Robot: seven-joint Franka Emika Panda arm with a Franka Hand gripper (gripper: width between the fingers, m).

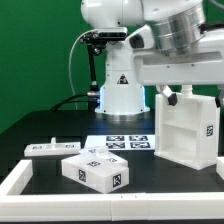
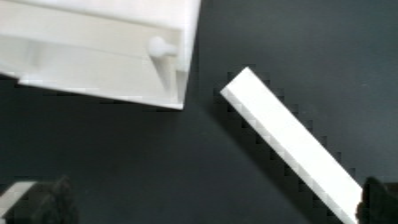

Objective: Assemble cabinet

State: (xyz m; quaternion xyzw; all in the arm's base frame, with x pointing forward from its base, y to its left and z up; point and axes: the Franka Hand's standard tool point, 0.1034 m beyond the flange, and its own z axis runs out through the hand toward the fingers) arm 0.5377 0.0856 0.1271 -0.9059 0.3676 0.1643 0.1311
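The cabinet body (image 1: pixel 188 128), a large white box with a tag on its side, stands upright on the black table at the exterior view's right. My gripper (image 1: pixel 174 94) hangs just above its top edge. In the wrist view the body (image 2: pixel 93 48) shows with an inner ledge and a small peg. My gripper (image 2: pixel 208 205) is open and empty, and its dark fingertips (image 2: pixel 36 203) stand far apart at the frame's corners. A smaller white tagged block (image 1: pixel 95 170) lies near the front. A flat tagged piece (image 1: pixel 52 148) lies at the exterior view's left.
The marker board (image 1: pixel 125 143) lies flat in front of the white robot base (image 1: pixel 120 92). A white border rail (image 1: pixel 110 203) runs along the table's front and left. A white strip (image 2: pixel 285 130) crosses the black table beside the body in the wrist view.
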